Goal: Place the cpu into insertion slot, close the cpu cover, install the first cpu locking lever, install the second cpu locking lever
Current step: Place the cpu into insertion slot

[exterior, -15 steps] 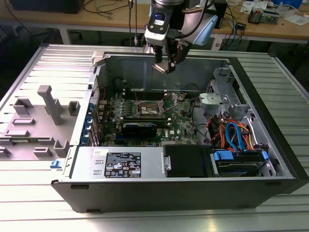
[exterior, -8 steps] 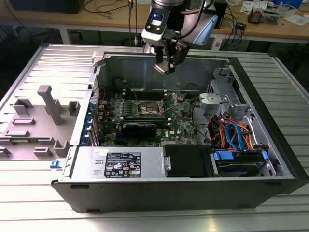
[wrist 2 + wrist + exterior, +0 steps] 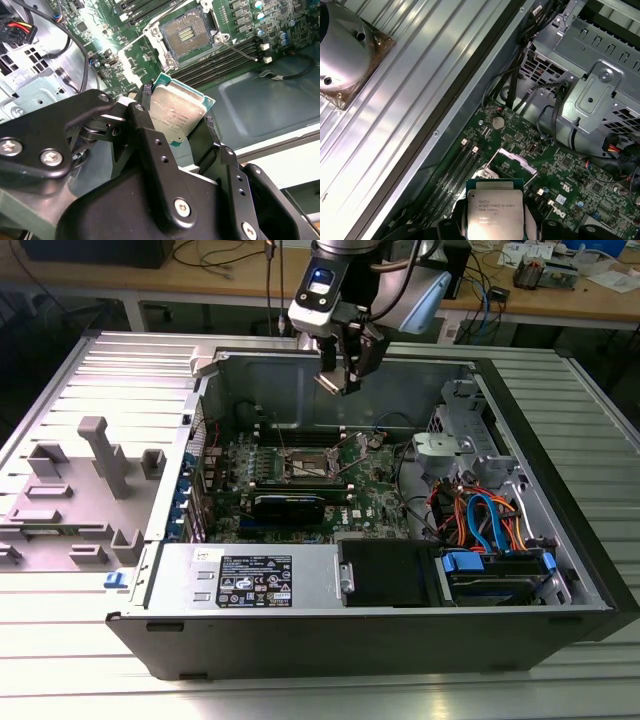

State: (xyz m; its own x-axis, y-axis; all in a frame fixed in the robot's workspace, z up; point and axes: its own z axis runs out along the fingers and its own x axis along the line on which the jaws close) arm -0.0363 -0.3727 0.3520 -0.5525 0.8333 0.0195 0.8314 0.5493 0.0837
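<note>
Placement step, I judge: gripper (image 3: 345, 380) clamped on the cpu (image 3: 182, 110), well above the open insertion slot (image 3: 186, 34); seating demands square alignment.

Diffuse overhead room light, bright and even in the exterior view. The ribbed table (image 3: 405, 85) throws broad white glare streaks in the first wrist view. The cpu (image 3: 177, 112) top carries a soft sheen in both wrist views. The case (image 3: 290, 390) back wall lies in mild shadow, and the motherboard (image 3: 380, 495) below is dimmer, without hard-edged shadows.
</note>
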